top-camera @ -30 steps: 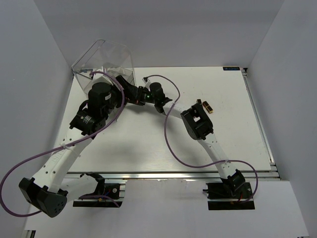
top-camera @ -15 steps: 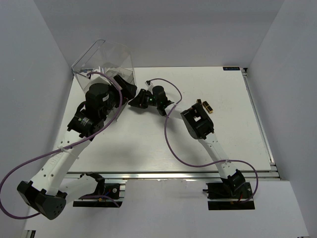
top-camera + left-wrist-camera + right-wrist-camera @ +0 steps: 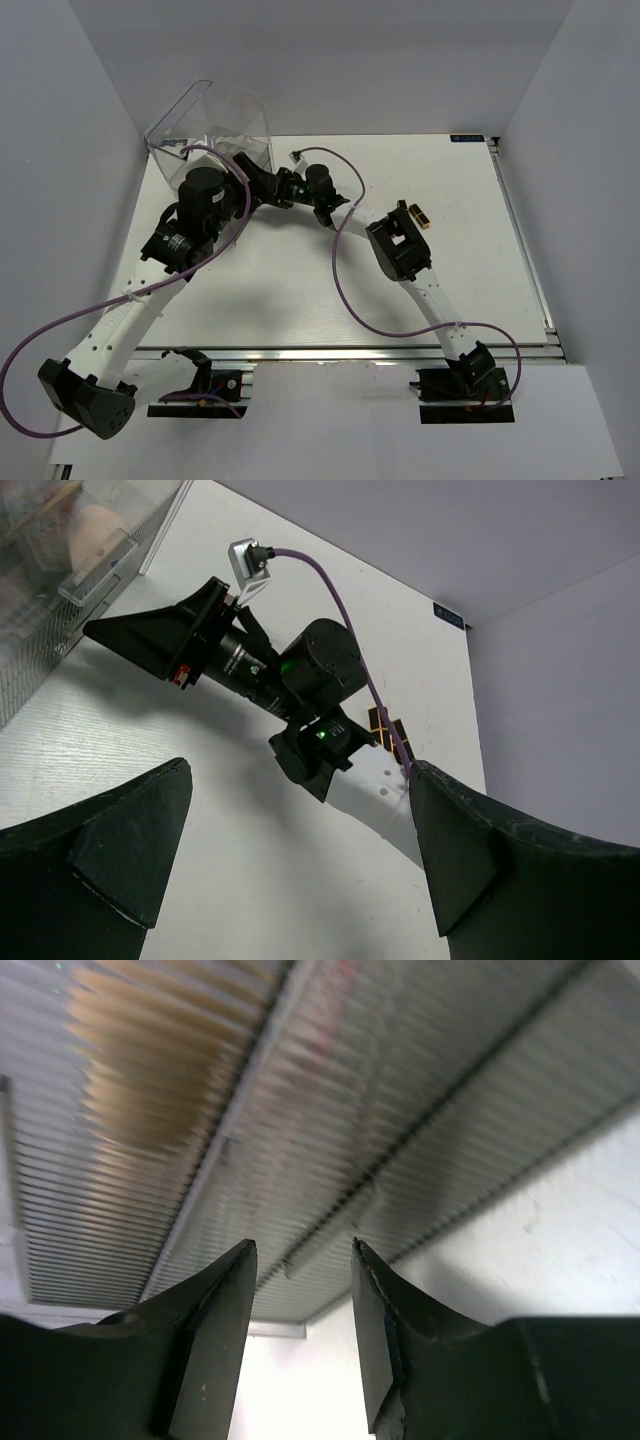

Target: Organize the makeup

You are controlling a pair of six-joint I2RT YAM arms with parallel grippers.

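Just ahead of the right tool (image 3: 300, 1252), its fingers narrowly apart around nothing, stands the ribbed wall of the drawer box (image 3: 250, 1090), with a tan sponge (image 3: 95, 530) inside. Beyond the left tool (image 3: 300, 775), spread wide and bare, two lipstick tubes (image 3: 386, 723) lie on the worktop (image 3: 250, 880).

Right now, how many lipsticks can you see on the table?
2 lipsticks, side by side on the table, just right of the right arm. One lies close against it, the other just beyond. More could be hidden in the box.
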